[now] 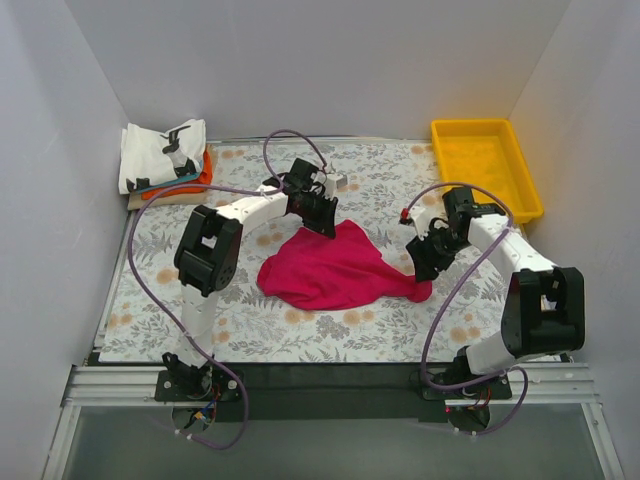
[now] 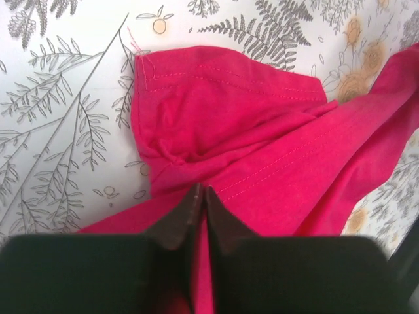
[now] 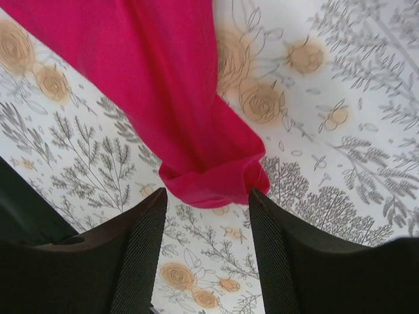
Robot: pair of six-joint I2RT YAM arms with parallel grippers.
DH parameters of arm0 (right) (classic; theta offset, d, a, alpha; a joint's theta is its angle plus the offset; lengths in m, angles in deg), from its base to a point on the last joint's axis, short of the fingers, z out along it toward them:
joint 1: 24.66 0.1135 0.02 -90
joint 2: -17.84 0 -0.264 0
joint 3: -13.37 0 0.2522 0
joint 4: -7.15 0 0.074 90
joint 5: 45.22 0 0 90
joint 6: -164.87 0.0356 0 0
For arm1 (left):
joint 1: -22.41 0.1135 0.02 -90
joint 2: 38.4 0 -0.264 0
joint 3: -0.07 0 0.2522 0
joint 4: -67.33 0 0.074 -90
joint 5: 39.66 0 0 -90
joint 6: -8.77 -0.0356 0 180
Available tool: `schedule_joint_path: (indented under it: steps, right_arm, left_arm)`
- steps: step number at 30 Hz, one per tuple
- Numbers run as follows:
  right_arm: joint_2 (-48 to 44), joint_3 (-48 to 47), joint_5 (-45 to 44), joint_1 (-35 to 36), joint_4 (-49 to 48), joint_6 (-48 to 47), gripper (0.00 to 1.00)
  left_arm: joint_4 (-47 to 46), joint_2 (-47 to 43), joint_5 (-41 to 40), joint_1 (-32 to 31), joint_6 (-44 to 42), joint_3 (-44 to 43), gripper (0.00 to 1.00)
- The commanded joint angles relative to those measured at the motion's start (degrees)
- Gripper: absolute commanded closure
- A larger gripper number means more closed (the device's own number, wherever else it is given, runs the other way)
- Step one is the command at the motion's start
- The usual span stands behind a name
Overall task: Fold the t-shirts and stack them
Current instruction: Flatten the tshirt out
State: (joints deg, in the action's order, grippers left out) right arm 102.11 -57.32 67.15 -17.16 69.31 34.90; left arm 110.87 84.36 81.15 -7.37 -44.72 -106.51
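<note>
The magenta-red t-shirt (image 1: 330,268) lies crumpled mid-table on the floral cloth. My left gripper (image 1: 322,222) is at its far edge, shut on a fold of the shirt (image 2: 262,137), with cloth between the closed fingers (image 2: 186,219). My right gripper (image 1: 424,262) is open just above the shirt's right end, a rolled sleeve-like tip (image 3: 209,176) lying just ahead of the fingertips (image 3: 147,222), not held. A stack of folded shirts sits at the back left: white black-printed (image 1: 160,150) on top, light blue and orange (image 1: 205,172) edges under it.
A yellow plastic tray (image 1: 485,165) stands at the back right corner. White walls enclose the table on three sides. Purple cables loop from both arms over the floral cloth (image 1: 300,330).
</note>
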Motion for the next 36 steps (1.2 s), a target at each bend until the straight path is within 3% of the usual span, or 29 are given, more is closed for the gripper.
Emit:
schedule_joint_path:
  steps: [1, 6, 12, 19, 21, 24, 27, 28, 30, 33, 35, 36]
  right_arm:
    - [2.5, -6.8, 5.9, 0.6, -1.4, 3.8, 0.50]
    - [9.0, -18.3, 9.1, 5.0, -6.5, 12.7, 0.53]
    - [17.3, -27.3, 12.7, 12.9, -8.2, 16.1, 0.51]
    - [13.6, -27.7, 21.8, 16.0, -8.1, 16.5, 0.30]
    - [11.6, -26.4, 23.7, 16.0, -8.0, 16.1, 0.30]
    - [8.9, -22.5, 24.8, 15.4, -4.0, 13.7, 0.39]
    - [5.6, -18.9, 25.3, 10.8, 0.4, 10.3, 0.36]
    - [4.8, -18.5, 25.4, 9.2, 1.2, 9.6, 0.33]
    - [3.6, -18.7, 25.4, 4.7, 3.6, 8.4, 0.28]
    - [4.7, -18.7, 20.0, 3.6, 5.3, 8.2, 0.25]
    - [6.2, -18.0, 15.0, 3.5, 5.1, 8.3, 0.25]
    - [7.0, -17.9, 13.4, 3.5, 5.3, 8.3, 0.26]
  left_arm:
    - [-1.0, -5.0, 0.5, 0.2, 0.0, 1.7, 1.00]
    - [-1.0, -12.5, 3.1, 0.2, -1.7, 4.7, 1.00]
    - [-1.4, -21.8, 7.8, 0.3, -2.1, 9.3, 1.00]
    - [0.9, -29.2, 11.0, 0.7, -2.0, 10.3, 1.00]
    - [2.7, -30.5, 15.1, 0.7, -3.8, 11.5, 1.00]
    - [4.3, -36.8, 21.8, -1.1, -7.0, 17.1, 1.00]
    - [8.5, -44.6, 19.0, -8.6, -14.9, 21.5, 1.00]
    - [11.4, -46.0, 18.0, -14.4, -15.9, 24.0, 1.00]
    - [13.5, -49.4, 15.9, -19.9, -17.3, 26.4, 1.00]
    - [16.4, -49.1, 20.2, -25.7, -18.4, 29.2, 1.00]
    - [19.4, -47.7, 18.9, -33.6, -23.8, 30.2, 1.00]
    - [19.6, -47.4, 16.0, -35.9, -25.0, 30.7, 0.95]
